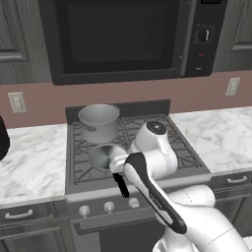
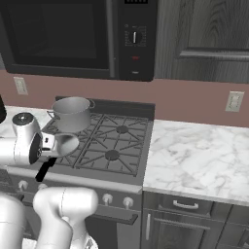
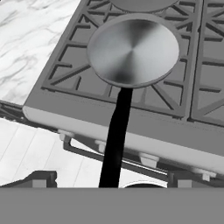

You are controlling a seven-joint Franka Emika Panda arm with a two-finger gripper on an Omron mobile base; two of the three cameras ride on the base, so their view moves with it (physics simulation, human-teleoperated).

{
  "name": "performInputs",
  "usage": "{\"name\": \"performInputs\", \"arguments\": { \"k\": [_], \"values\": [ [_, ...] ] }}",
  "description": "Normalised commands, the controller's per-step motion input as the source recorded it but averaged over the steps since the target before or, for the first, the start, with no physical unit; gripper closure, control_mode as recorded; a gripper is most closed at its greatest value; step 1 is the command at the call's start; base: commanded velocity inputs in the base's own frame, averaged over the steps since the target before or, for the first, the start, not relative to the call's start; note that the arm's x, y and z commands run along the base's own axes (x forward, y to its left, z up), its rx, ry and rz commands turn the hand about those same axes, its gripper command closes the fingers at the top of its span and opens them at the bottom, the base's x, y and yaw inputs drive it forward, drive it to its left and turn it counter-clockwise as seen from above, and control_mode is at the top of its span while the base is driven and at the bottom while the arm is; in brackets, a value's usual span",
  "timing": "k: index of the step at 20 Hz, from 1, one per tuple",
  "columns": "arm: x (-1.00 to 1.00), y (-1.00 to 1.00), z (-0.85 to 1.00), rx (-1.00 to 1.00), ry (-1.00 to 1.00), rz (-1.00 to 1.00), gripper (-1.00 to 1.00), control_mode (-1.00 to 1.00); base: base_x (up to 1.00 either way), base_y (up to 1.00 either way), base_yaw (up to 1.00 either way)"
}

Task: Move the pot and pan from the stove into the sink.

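The pot (image 1: 99, 122) stands upright on the stove's (image 1: 184, 147) back left burner. The pan (image 3: 133, 52) lies flat on the front left grate, and its long black handle (image 3: 116, 144) reaches out past the stove's front edge. My gripper (image 3: 113, 179) hangs open just above that handle, pointing down at it. The fingertips (image 3: 40, 178) stand wide apart on either side of the handle and hold nothing. From the right base view, the gripper (image 2: 48, 148) sits close beside the pan (image 2: 65, 144), in front of the pot (image 2: 72, 114). The sink is out of view.
A black microwave (image 1: 118, 39) hangs over the stove. White marble counter (image 1: 29, 162) flanks it on the left, and more counter (image 2: 194, 155) lies to the right. Round knobs (image 1: 109, 206) line the steel front. A dark object (image 1: 2, 138) stands at the far left.
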Motion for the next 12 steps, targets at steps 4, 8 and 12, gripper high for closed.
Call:
{"name": "performInputs", "arguments": {
  "k": [4,8,12],
  "values": [
    [0.0,0.03,-0.23,0.0,0.0,0.0,-1.0,-1.0,0.0,0.0,0.0],
    [0.0,0.0,-0.22,0.0,0.0,-0.02,-1.0,-1.0,0.0,0.0,0.0],
    [0.0,0.0,-0.16,-0.01,0.0,-0.04,-1.0,-1.0,0.0,0.0,0.0]
  ]
}}
